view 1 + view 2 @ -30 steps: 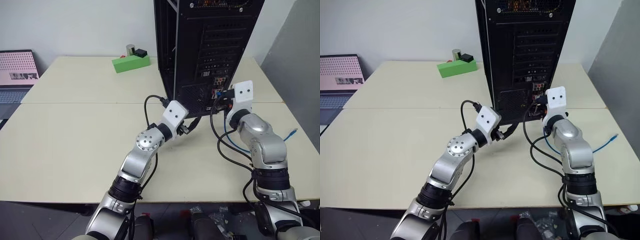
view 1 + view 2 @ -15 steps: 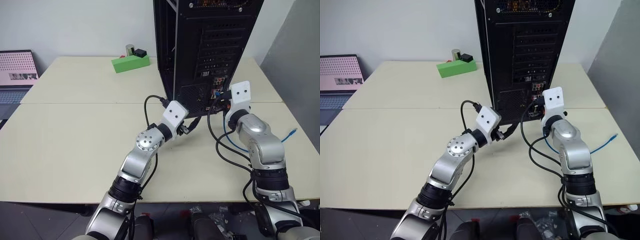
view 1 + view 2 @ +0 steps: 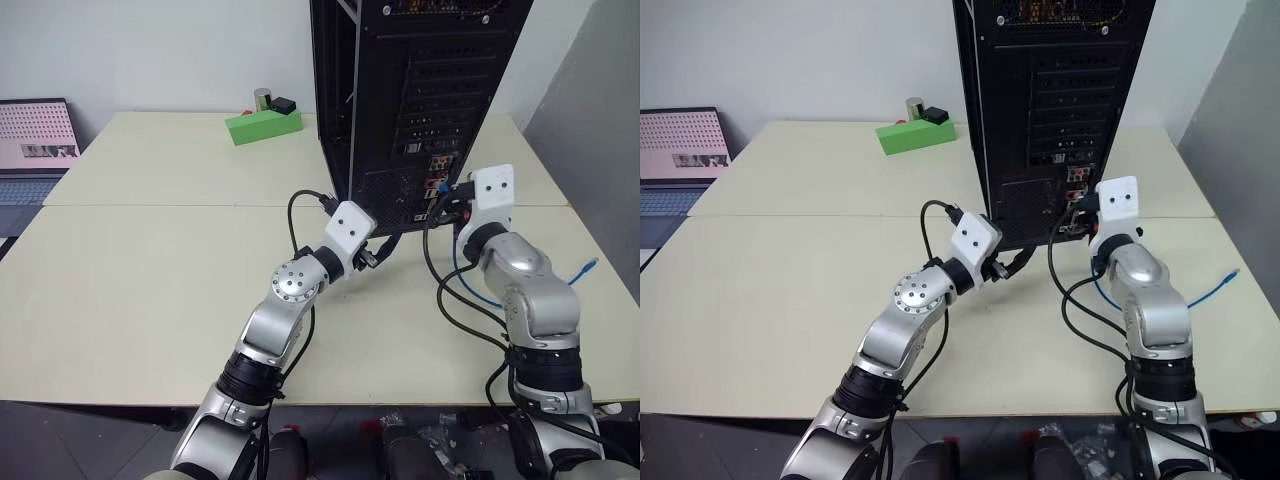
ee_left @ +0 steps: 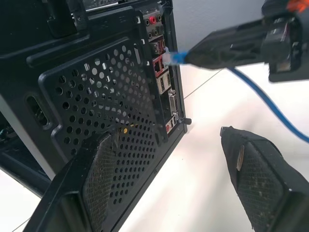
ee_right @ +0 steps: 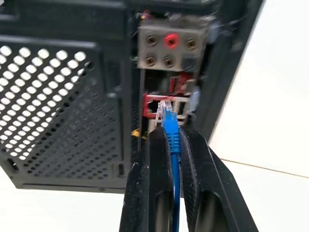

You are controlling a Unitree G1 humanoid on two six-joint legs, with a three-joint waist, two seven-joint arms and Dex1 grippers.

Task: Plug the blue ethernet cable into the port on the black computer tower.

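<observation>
The black computer tower [image 3: 420, 100] stands upright at the back of the table, its rear panel facing me. My right gripper [image 5: 171, 133] is shut on the blue ethernet cable [image 5: 172, 140] just behind its plug. The clear plug tip sits at the mouth of the red-framed port [image 5: 154, 108], under the audio jacks; how deep it goes I cannot tell. The cable's other end [image 3: 583, 268] lies on the table to the right. My left gripper [image 4: 168, 134] is open, level, close to the mesh vent [image 4: 106, 111] low on the tower, with nothing in it.
A green block [image 3: 262, 126] with a small can on it lies back left of the tower. A laptop [image 3: 35, 140] stands at the far left. Thick black robot cables [image 3: 450, 300] loop over the table beside my right arm. A grey wall [image 3: 600, 120] rises on the right.
</observation>
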